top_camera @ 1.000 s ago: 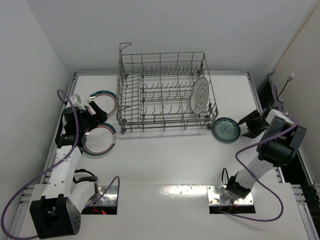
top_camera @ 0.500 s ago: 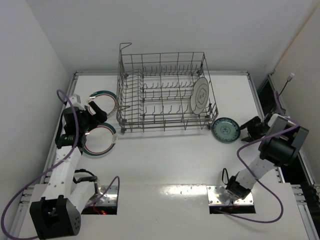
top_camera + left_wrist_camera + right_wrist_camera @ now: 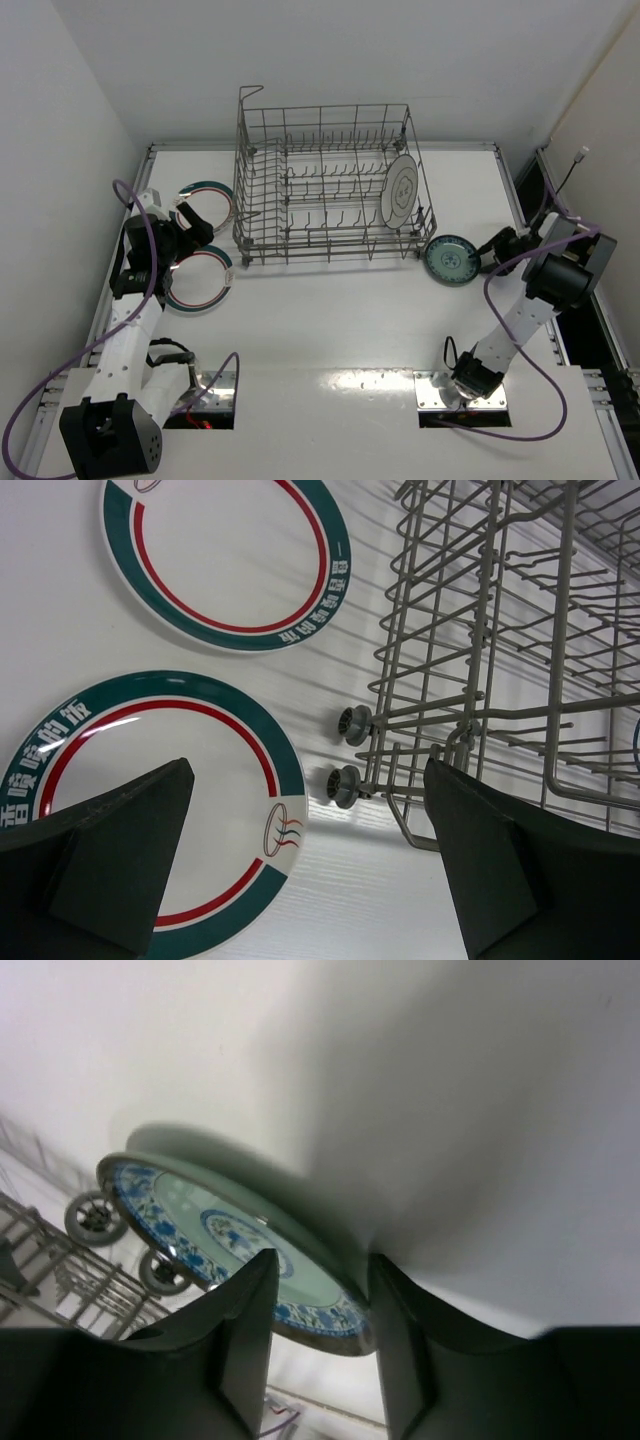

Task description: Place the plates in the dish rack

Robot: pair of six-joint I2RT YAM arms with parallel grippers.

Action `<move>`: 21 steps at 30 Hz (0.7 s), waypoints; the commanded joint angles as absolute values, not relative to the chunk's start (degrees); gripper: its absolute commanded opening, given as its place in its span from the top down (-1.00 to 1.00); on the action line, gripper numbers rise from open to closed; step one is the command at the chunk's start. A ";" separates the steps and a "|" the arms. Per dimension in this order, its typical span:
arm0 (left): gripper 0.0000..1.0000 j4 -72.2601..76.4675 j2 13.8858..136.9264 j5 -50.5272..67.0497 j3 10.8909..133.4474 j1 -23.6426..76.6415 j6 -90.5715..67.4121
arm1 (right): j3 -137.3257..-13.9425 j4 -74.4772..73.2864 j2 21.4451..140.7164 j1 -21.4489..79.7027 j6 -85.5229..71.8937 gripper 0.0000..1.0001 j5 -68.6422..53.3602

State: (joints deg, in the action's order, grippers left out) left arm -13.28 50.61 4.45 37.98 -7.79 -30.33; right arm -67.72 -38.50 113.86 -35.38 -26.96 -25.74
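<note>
Overhead, a white table (image 3: 330, 320) fills the floor of a plain booth, closed in by white walls (image 3: 330, 60) at the back and on both sides; the two arms are bolted at its near edge, with purple cables (image 3: 515, 290) looping off them. The dish rack (image 3: 320, 180) stands in the middle of the far half of the table, and one plainer white plate (image 3: 401, 190) stands upright among the tines at its right end. Two teal-and-red-ringed plates lie flat left of the rack, the far ringed plate (image 3: 215, 192) near the rack's side and the near ringed plate (image 3: 205, 292) closer to the arm bases. The left gripper (image 3: 190, 235) hangs over these two with its jaws spread wide and nothing between them. The small blue-green plate (image 3: 449, 259) sits on the table just off the rack's near right corner. The right gripper (image 3: 487, 255) is at that plate's right edge, and the wrist view shows its fingers (image 3: 240, 1340) standing one on each side of the rim, partly apart. Whether they actually press on the rim cannot be told.
</note>
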 commanded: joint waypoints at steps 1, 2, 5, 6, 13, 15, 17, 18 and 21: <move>-1.00 -11.78 49.04 3.87 40.08 -7.38 -29.27 | -72.67 -41.04 116.80 -34.89 -23.99 0.30 -28.21; -1.00 -11.78 49.04 3.87 40.08 -7.38 -29.27 | -73.38 -41.65 117.42 -34.89 -22.69 0.40 -28.82; -1.00 -11.78 49.04 3.35 40.08 -7.38 -29.27 | -75.50 -43.94 119.44 -34.37 -20.57 0.73 -29.36; -1.00 -11.78 49.04 3.34 40.08 -7.38 -29.27 | -76.02 -43.95 119.44 -34.37 -20.57 0.80 -29.36; -1.00 -11.78 49.04 3.34 40.08 -7.38 -29.27 | -73.22 -40.70 116.37 -34.97 -21.09 1.00 -28.57; -1.00 -11.78 49.04 3.34 40.08 -7.38 -29.27 | -73.73 -40.17 114.18 -34.98 -21.79 1.00 -28.56; -1.00 -11.78 49.04 3.34 40.08 -7.38 -29.27 | -75.14 -40.17 112.42 -34.98 -22.50 1.00 -27.95; -1.00 -11.78 49.04 3.34 40.08 -7.38 -29.27 | -77.41 -40.17 110.50 -34.98 -23.89 1.00 -27.34; -1.00 -11.78 49.04 3.34 40.08 -7.38 -29.27 | -82.69 -39.64 106.80 -34.28 -27.58 1.00 -23.84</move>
